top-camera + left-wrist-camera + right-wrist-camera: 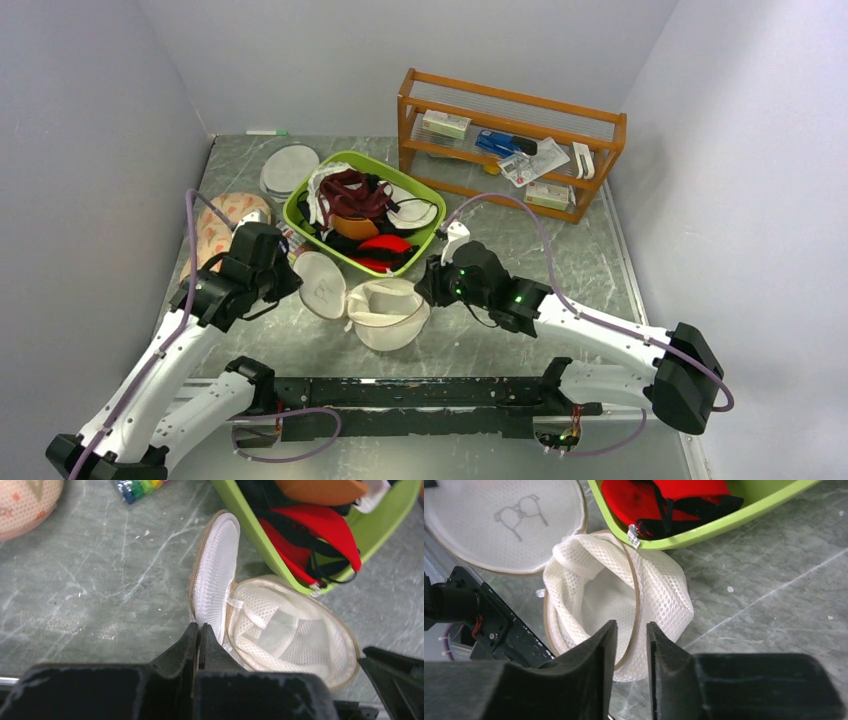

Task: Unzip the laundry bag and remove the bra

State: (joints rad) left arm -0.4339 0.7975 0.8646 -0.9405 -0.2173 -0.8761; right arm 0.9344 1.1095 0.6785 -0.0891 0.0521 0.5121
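The laundry bag (390,312) lies unzipped in front of the green basket (300,215), its white mesh body open and showing nothing inside. Its cream lid (320,283) with the squiggle mark is flipped up to the left. My left gripper (200,627) is shut on the lid's rim (215,570). My right gripper (631,627) is slightly open just above the bag's right rim (659,595), and holds nothing. The dark maroon bra (350,190) lies on the heap in the basket.
The basket also holds a red garment (385,245) and an orange-brown cup (352,226). A flat white disc (290,168) lies behind it. A wooden rack (510,140) stands at the back right. A patterned pad (215,225) lies at left, and a black rail (420,395) runs along the front.
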